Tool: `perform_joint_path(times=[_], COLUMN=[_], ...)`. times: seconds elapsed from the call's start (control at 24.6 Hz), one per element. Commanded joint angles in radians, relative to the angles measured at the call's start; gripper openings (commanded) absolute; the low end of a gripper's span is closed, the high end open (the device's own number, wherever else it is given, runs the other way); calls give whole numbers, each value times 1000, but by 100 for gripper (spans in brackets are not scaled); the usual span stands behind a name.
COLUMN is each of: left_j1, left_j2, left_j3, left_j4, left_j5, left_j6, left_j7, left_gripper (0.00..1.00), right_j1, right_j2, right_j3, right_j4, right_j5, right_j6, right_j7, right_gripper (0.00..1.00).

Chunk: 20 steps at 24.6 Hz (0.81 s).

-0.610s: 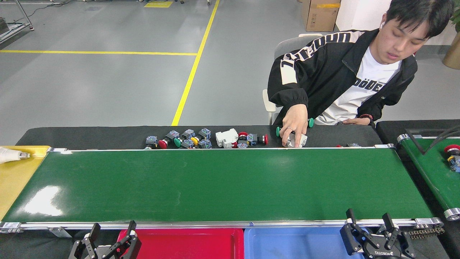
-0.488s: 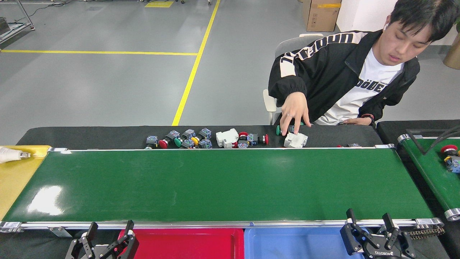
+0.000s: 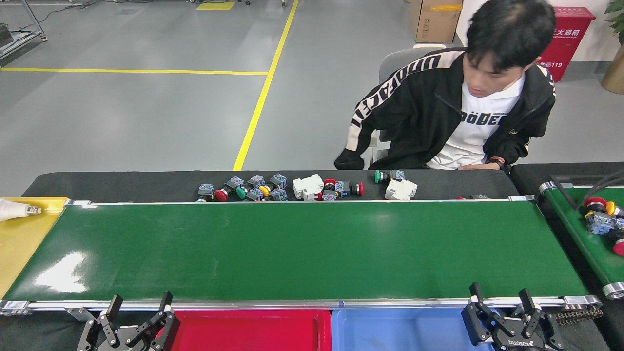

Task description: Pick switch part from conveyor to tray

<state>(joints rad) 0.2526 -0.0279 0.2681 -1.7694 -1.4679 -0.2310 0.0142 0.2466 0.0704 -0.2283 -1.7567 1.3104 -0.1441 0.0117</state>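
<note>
The conveyor belt is glossy dark-green, smooth, w/ bright glare patches toward its left end; its side rails and end rollers are bare silvery metal. Behind the conveyor, the table cover looks matt black, cloth-like. Switch parts on it look like hard plastic: shiny red, green, yellow caps, grey-blue bodies, plus white blocks. In front of the conveyor, red tray and blue tray are smooth, semi-gloss plastic. Left hand and right hand: matt black fingers, metal vs plastic unclear.
</note>
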Motion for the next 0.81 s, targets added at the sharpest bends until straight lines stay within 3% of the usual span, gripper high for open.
perform_joint_path(times=[0.0,0.24,0.53,0.77], left_j1=[-9,-21,-32,-23], left_j2=[8,54,42,26], left_j3=[3,17,28,33], left_j4=[-10,-10,-10,-12], left_j5=[6,11,15,20], left_j6=[-5,-24,-31,-87], left_j7=[23,24,6,-163], left_gripper=[100,100,100,100], right_j1=[-10,-10,3,49], right_j2=[0,-4,-27,-32], right_j3=[-3,-3,0,-2], right_j4=[-14,-14,-14,-15], right_j5=[-2,-2,0,0], right_j6=[-3,-9,-94,-180], right_j7=[-6,-6,-9,-25], right_gripper=[98,98,98,98])
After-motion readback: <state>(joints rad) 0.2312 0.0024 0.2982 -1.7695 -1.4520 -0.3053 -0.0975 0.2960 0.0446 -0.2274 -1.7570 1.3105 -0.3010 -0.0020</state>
